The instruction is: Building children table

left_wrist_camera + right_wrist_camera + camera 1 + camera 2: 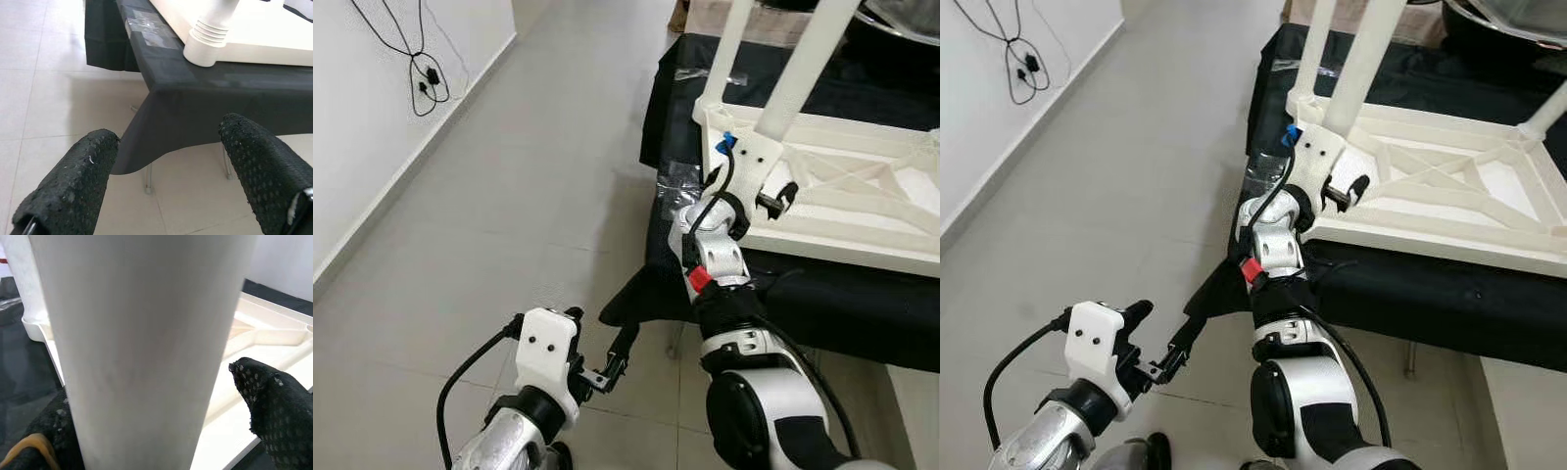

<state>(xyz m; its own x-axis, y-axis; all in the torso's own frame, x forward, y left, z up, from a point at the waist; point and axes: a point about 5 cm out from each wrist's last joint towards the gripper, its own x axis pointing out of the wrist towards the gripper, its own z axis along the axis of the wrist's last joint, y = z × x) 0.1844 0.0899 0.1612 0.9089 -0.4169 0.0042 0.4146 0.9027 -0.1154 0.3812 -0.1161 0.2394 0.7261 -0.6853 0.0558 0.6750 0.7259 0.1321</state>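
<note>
A white children's table top [842, 211] lies upside down on a black-draped table [862, 304]. Two white legs stand upright at its two left corners, the nearer leg [798, 73] and one behind it [734, 49]; a third leg [1547, 113] rises at the far right. My right gripper [1344, 191] is at the base of the nearer leg [142, 333], open, one finger [274, 401] standing off it with a gap and the other finger [51, 428] against it. My left gripper [607, 367] hangs over the floor, open and holding nothing, facing the table's corner [208, 44].
The black cloth [195, 103] droops off the table's corner toward the tiled floor [538, 196]. Clear plastic wrap [680, 181] lies on the cloth's edge. A white wall with a dangling black cable [426, 78] runs along the left. A cardboard box [680, 15] stands behind the table.
</note>
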